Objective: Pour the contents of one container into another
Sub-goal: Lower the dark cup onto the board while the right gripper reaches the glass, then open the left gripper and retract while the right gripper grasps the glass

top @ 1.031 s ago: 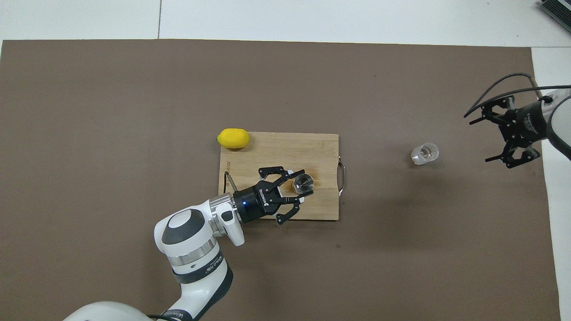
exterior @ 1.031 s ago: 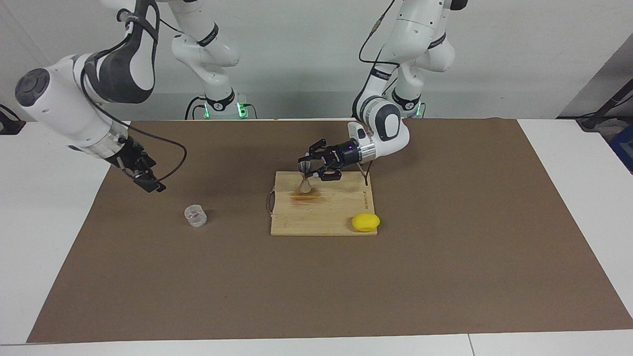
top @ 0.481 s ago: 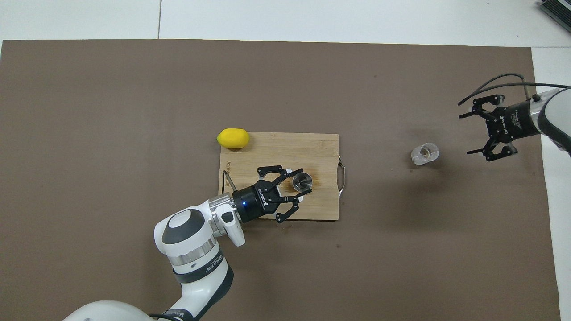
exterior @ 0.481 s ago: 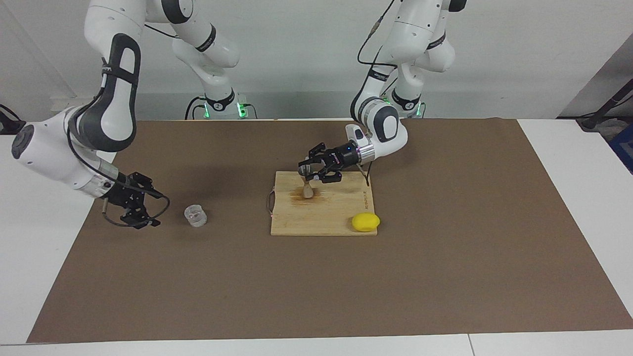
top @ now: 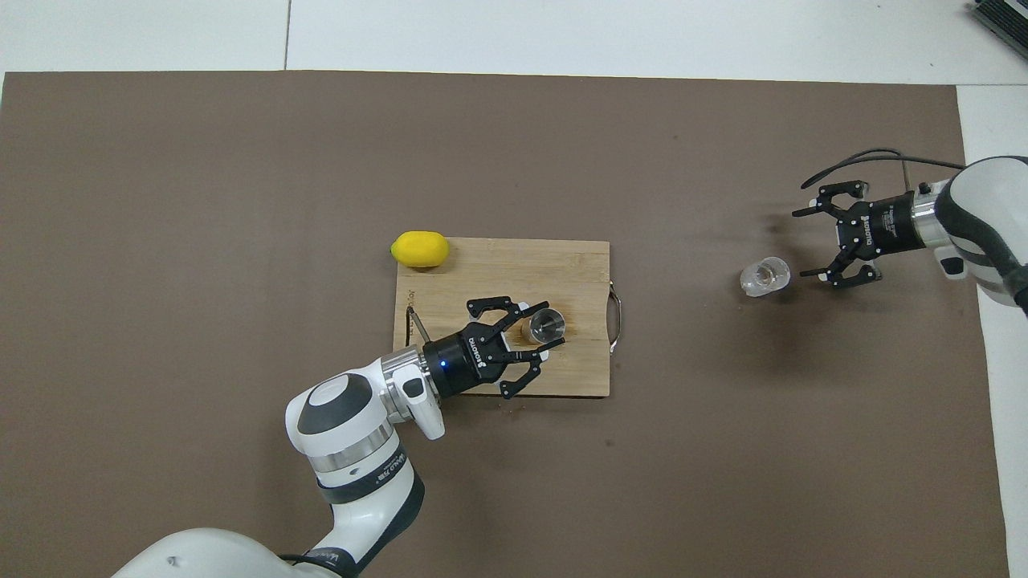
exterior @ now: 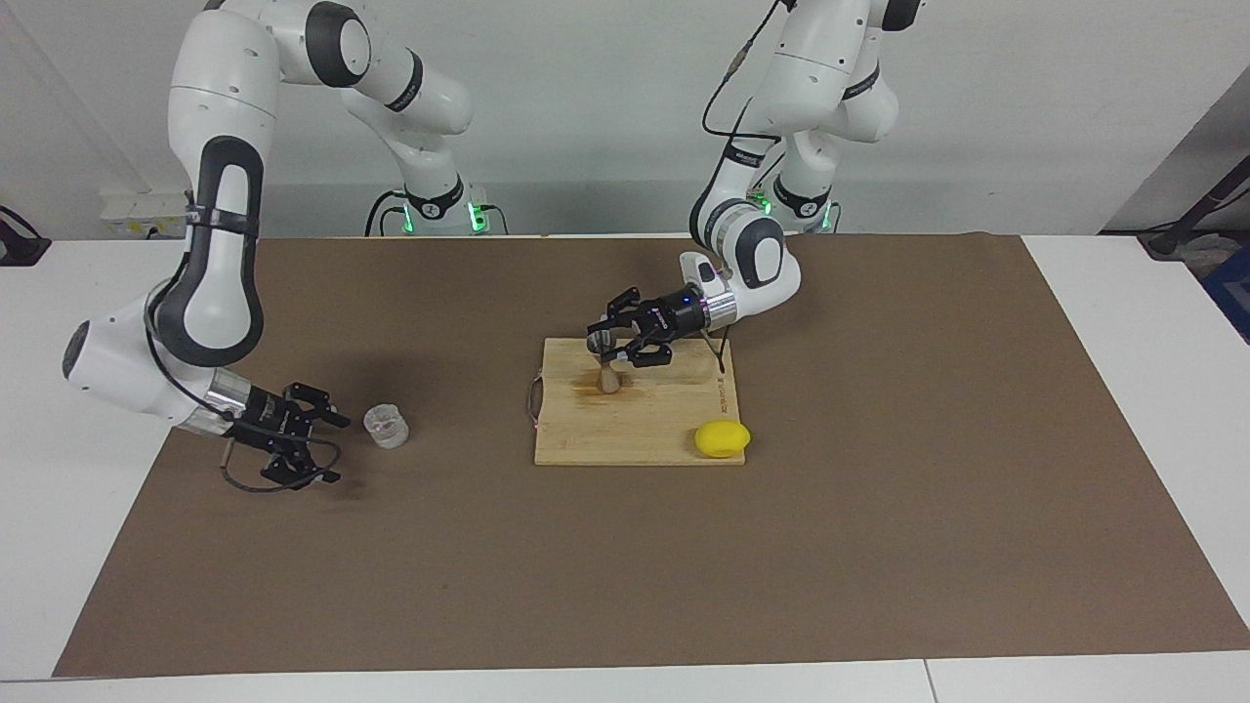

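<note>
The small clear cup [exterior: 387, 426] [top: 764, 276] stands upright on the brown mat toward the right arm's end of the table. My right gripper [exterior: 332, 449] [top: 803, 243] is open and low over the mat, just beside the cup and apart from it. The grey metal jigger [exterior: 607, 369] [top: 548, 325] stands upright on the wooden cutting board [exterior: 645, 434] [top: 498, 265]. My left gripper [exterior: 607, 344] [top: 543, 325] reaches in sideways and is shut on the jigger's upper cone.
A yellow lemon [exterior: 723, 438] [top: 419, 248] lies at the board's corner farthest from the robots, toward the left arm's end. A dark stain marks the board under the jigger. The board has a metal handle [top: 616, 319] on the side toward the cup.
My right gripper has come down from above the mat's edge and moved in beside the cup, still open. My left gripper and the jigger have barely shifted.
</note>
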